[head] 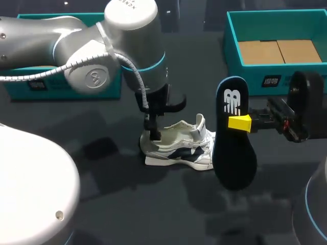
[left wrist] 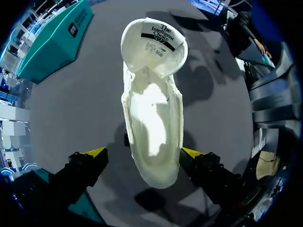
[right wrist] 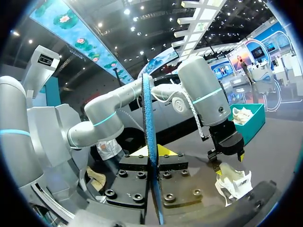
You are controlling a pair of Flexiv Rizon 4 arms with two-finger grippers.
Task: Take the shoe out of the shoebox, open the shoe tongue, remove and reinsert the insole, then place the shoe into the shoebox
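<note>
Our right end effector (head: 240, 123) is clamping the flat dark insole (head: 232, 158); our left end effector (left wrist: 143, 152) is gaping astride the white shoe (left wrist: 151, 118) on the matte table (head: 112, 209).

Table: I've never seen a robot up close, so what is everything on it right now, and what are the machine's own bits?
shoe: one, white with dark trim, middle of the table, tongue flipped open.
insole: one, dark with a white logo, held upright beside the shoe.
right shoebox: one, teal, far side, brown cardboard inside.
left shoebox: one, teal, far side, partly hidden behind the left arm.
table: one, dark grey.
left pincer: one, black with yellow tips, open, a finger on either side of the shoe.
right pincer: one, same colours, shut on the insole.
</note>
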